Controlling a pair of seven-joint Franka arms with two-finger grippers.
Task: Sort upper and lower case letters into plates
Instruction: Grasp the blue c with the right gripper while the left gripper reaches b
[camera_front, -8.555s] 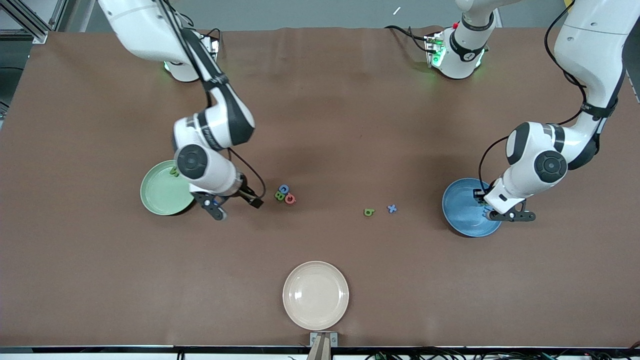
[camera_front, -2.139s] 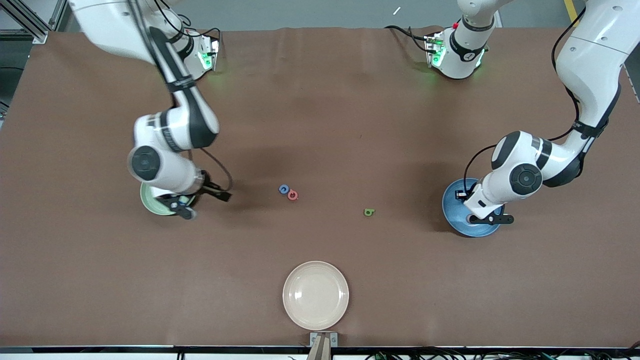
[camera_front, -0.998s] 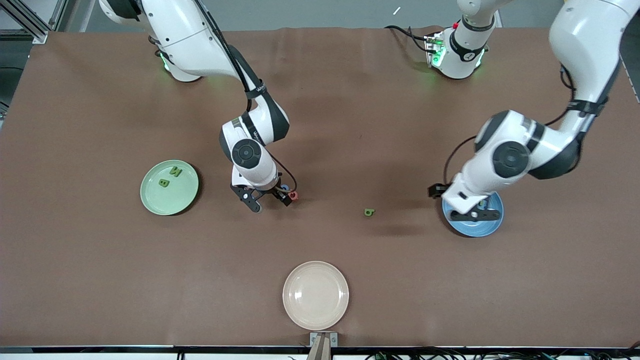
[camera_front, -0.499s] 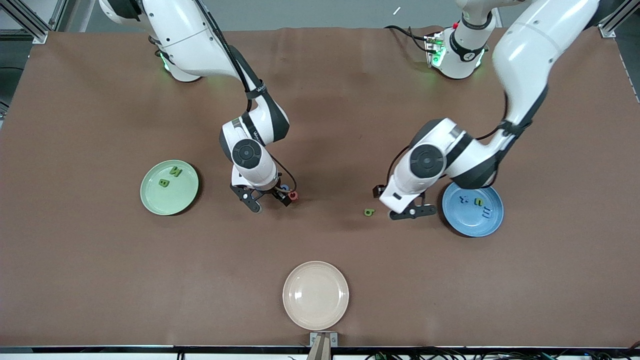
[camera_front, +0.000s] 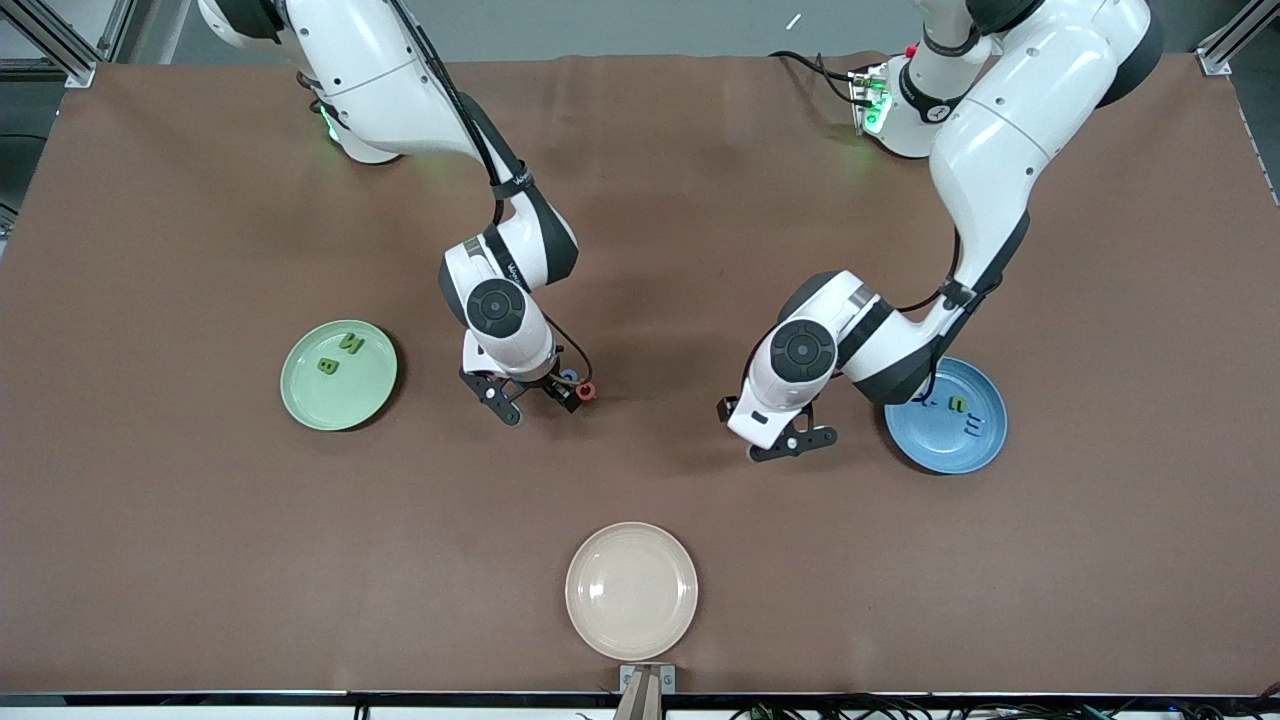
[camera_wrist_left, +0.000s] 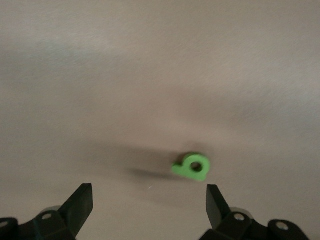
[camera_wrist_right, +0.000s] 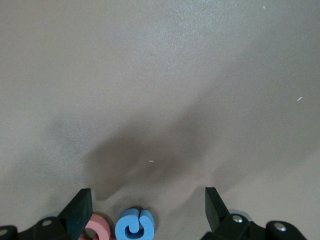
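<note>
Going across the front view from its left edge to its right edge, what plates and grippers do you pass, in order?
Mint green plate → right gripper → cream plate → left gripper → blue plate.

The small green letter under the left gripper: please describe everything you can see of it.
The small green letter is a chunky bright green piece, foam-like, with a round hole in its bowl and a short stem, like a "b" or "a". It lies flat on the brown table, touching nothing else. The open left gripper hangs over it, not touching it. In the front view the arm hides it.
</note>
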